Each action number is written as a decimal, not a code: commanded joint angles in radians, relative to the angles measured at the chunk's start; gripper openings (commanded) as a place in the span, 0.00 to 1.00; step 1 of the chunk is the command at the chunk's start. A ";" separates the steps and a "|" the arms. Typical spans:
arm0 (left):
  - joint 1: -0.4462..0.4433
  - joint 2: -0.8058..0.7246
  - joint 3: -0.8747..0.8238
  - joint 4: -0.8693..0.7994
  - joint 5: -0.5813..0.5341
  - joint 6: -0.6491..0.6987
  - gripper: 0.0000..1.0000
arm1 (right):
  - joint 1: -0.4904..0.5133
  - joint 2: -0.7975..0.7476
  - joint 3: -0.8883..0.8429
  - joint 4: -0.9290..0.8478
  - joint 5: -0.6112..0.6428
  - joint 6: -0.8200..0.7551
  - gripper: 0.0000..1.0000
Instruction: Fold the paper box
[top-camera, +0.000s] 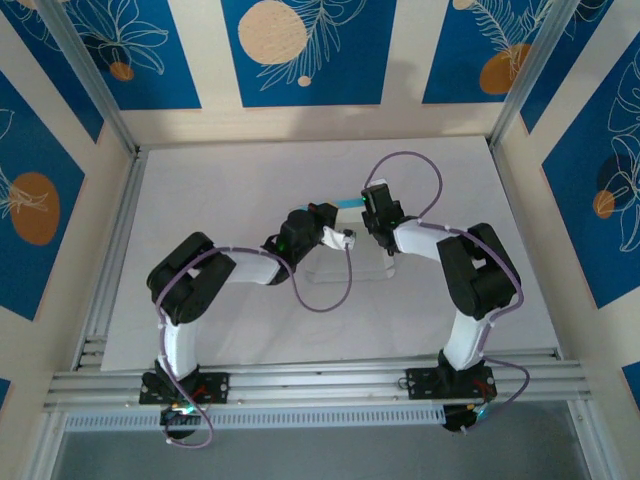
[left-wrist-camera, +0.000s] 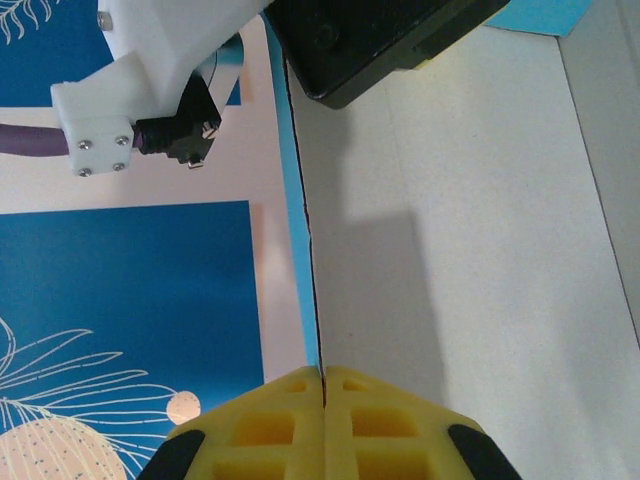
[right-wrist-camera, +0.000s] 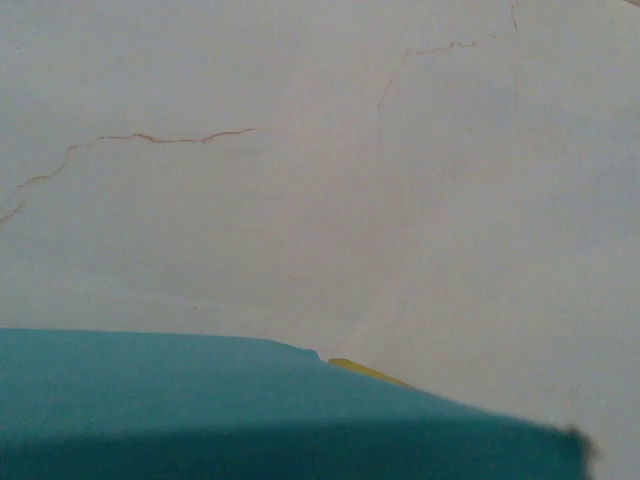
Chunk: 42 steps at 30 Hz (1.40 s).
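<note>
Card: your paper box (left-wrist-camera: 450, 220) is partly folded, matte white inside and light blue outside, its base lying mid-table and its back side raised between the two grippers.
Table (right-wrist-camera: 300, 180): smooth white with fine brownish hairline cracks.
Hidden: the blurred blue face covers your right fingers (right-wrist-camera: 365, 370), leaving a yellow sliver.
Left gripper (left-wrist-camera: 322, 395): yellow ribbed pads pinched tight on the card's edge.
Right gripper (top-camera: 370, 212): closed on the card's opposite end.

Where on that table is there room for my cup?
Bare table lies along the back wall, widest toward the far left corner. The middle is crowded: the left arm and right arm meet there on the paper box.
</note>
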<state>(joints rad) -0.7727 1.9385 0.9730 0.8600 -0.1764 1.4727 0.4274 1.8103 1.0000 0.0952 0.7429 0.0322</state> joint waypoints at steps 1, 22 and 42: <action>-0.068 0.005 -0.010 -0.061 0.089 -0.006 0.00 | 0.002 0.065 0.009 -0.119 0.129 -0.034 0.00; -0.068 0.056 -0.007 -0.012 -0.018 0.013 0.00 | -0.109 -0.282 -0.368 0.158 -0.430 -0.230 0.54; -0.059 0.057 0.021 -0.077 0.004 -0.003 0.00 | -0.267 -0.271 -0.332 0.208 -0.577 -0.213 0.46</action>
<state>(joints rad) -0.8307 1.9659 0.9829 0.8867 -0.1921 1.4754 0.1520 1.5173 0.6296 0.3023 0.1822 -0.1745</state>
